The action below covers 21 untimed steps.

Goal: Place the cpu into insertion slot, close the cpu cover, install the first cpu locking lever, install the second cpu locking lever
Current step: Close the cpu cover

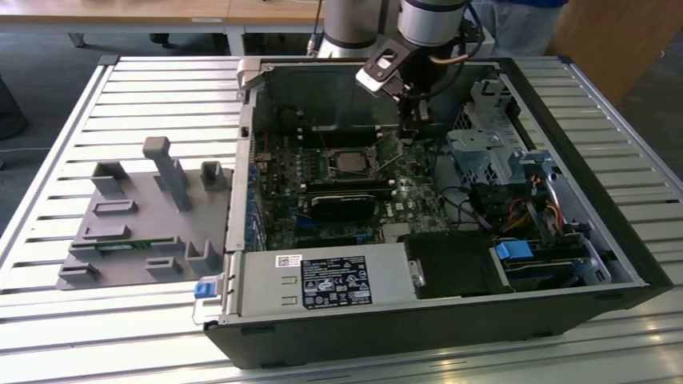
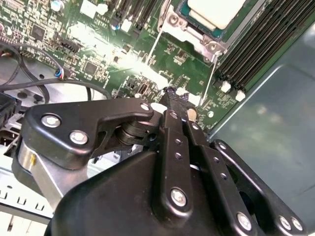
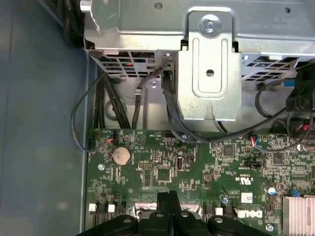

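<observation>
The cpu (image 2: 216, 11) shows its pale silver face in the insertion slot (image 1: 347, 162) on the green board. The cpu cover (image 2: 189, 34), a silver frame, lies around the chip. Two thin wire locking levers (image 2: 149, 54) (image 2: 210, 81) stand free beside the socket, angled up off the board. My gripper (image 2: 172, 93) hangs inside the case over the board, a little away from the socket on the side of the exterior view's right (image 1: 414, 120). Its black fingers (image 3: 167, 196) are shut, with nothing visible between them.
Long black memory slots (image 2: 256, 44) run beside the socket, next to the case wall (image 2: 275, 113). A metal drive cage (image 3: 209, 73) and black cables (image 3: 106, 105) crowd the board's edge. A black heatsink block (image 1: 341, 204) and power supply (image 1: 320, 280) lie nearer. A grey fixture (image 1: 149, 216) stands outside.
</observation>
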Motion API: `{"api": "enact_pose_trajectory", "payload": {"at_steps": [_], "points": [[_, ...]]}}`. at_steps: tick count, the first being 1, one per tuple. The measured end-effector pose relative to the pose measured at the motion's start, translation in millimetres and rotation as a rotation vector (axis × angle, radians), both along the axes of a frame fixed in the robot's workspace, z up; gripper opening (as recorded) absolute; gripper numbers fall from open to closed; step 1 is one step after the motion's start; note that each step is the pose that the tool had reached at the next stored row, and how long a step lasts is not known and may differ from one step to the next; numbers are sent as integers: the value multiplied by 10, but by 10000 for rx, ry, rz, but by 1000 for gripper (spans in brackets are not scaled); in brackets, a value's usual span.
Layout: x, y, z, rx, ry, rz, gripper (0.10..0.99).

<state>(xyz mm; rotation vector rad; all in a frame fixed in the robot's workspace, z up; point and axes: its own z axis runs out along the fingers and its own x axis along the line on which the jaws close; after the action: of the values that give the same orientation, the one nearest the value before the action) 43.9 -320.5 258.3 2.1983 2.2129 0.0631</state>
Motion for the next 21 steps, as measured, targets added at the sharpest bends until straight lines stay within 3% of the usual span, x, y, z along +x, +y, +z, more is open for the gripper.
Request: {"api": "enact_pose_trajectory", "payload": {"at_steps": [14,21], "points": [[153,34,-52,0,60,0,106],[179,46,-111,-18,94,0,106]]}}
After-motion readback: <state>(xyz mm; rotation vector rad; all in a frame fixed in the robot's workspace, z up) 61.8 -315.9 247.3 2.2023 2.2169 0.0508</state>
